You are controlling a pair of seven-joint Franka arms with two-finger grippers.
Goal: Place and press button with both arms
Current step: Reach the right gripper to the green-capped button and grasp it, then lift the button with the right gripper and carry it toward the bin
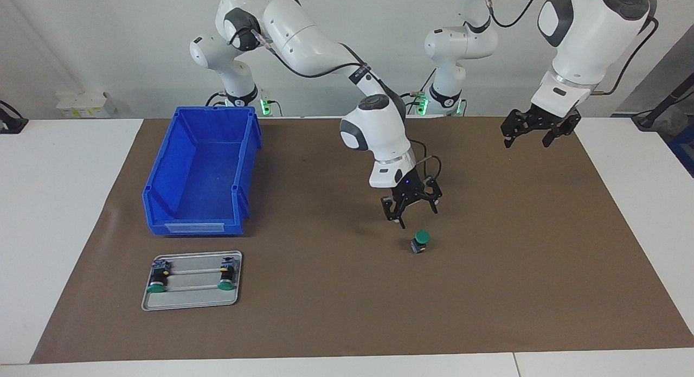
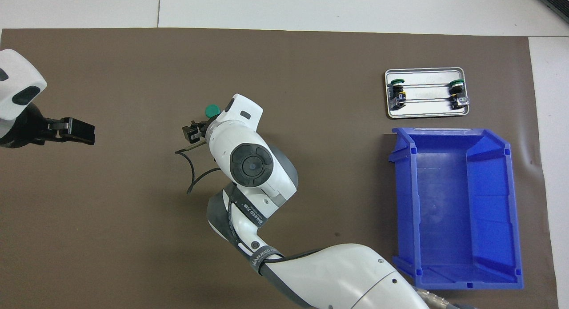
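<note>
The button [image 1: 420,240] stands upright on the brown mat near the table's middle, green cap up; it also shows in the overhead view [image 2: 212,110]. My right gripper [image 1: 418,216] hangs some way above the mat beside the button, on the side nearer to the robots. It is open and empty, and a small gap separates it from the button. In the overhead view the right gripper [image 2: 195,131] is mostly hidden under its own wrist. My left gripper [image 1: 527,144] is open and empty. It waits raised over the mat toward the left arm's end of the table, also in the overhead view [image 2: 78,131].
A blue bin [image 1: 190,228] stands open and empty toward the right arm's end of the table, also in the overhead view [image 2: 402,189]. A small metal tray [image 1: 190,306], farther from the robots than the bin, holds two more green-capped buttons [image 1: 157,282] lying on their sides.
</note>
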